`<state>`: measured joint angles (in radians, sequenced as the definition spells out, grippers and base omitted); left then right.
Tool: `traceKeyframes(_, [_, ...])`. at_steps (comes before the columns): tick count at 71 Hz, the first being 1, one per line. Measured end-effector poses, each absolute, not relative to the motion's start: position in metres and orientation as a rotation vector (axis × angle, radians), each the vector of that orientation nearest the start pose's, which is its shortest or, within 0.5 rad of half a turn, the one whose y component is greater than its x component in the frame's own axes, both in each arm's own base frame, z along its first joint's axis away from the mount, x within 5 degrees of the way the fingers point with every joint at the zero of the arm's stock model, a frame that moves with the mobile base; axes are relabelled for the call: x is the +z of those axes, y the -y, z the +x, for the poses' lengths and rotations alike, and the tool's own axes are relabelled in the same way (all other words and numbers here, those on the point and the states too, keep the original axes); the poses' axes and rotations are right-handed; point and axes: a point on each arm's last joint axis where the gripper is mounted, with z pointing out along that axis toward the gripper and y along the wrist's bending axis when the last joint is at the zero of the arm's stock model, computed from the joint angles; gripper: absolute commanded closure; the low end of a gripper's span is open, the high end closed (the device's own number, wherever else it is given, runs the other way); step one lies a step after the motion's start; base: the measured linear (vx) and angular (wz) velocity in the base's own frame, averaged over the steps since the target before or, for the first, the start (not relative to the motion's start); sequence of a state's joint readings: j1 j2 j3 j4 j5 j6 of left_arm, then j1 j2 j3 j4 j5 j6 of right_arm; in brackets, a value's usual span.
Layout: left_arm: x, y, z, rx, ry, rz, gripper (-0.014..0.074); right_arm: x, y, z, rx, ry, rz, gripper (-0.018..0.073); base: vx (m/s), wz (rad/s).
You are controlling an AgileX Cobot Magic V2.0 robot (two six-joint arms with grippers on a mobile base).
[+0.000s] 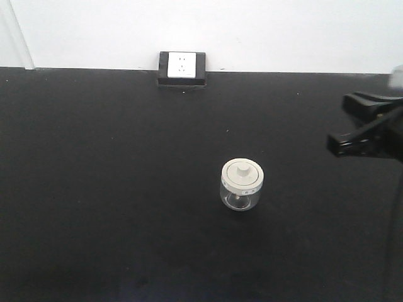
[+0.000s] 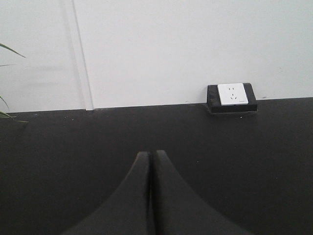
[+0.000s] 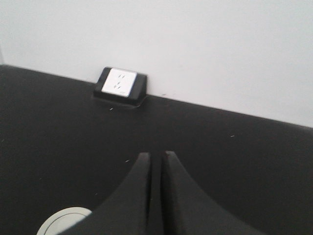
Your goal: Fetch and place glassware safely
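The glassware [image 1: 242, 184], a squat clear jar with a cream-white knobbed lid, stands upright on the black table [image 1: 94, 189], a little right of centre. In the right wrist view only the edge of its lid [image 3: 62, 221] shows, at the bottom left. My right gripper [image 3: 157, 154] is shut with nothing held. It hovers to the right of the jar and apart from it, and its black body [image 1: 371, 129] shows at the right edge of the front view. My left gripper [image 2: 151, 152] is shut and empty over bare table, with the jar out of its view.
A white power socket in a black housing [image 1: 182, 67] sits at the table's back edge against the white wall, and shows in both wrist views [image 2: 233, 95] [image 3: 120, 82]. Green plant leaves [image 2: 6, 49] reach in from the far left.
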<state>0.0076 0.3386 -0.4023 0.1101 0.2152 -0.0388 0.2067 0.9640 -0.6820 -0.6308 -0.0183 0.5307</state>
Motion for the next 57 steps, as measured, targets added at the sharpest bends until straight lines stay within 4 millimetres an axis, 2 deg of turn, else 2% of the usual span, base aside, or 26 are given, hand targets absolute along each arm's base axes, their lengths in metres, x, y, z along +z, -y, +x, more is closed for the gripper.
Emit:
traceKeyframes(16, [0.307, -0.003, 0.082, 0.078, -1.634, 0.032, 0.0603, 0.355, -0.028, 0.168, 0.028, -1.692, -0.186, 0.0567, 0.00, 0.00])
traceKeyframes(30, [0.307, -0.003, 0.082, 0.078, -1.634, 0.032, 0.0603, 0.365, -0.017, 0.135, 0.006, -1.635, -0.132, 0.0564, 0.00, 0.00])
traceKeyframes(47, [0.307, -0.003, 0.082, 0.078, -1.634, 0.032, 0.0603, 0.344, -0.009, 0.101, 0.023, -1.602, -0.102, 0.0563, 0.00, 0.00])
traceKeyframes(57, [0.307, -0.003, 0.082, 0.078, -1.634, 0.032, 0.0603, 0.333, -0.007, 0.089, 0.043, -1.587, -0.084, 0.0563, 0.00, 0.00])
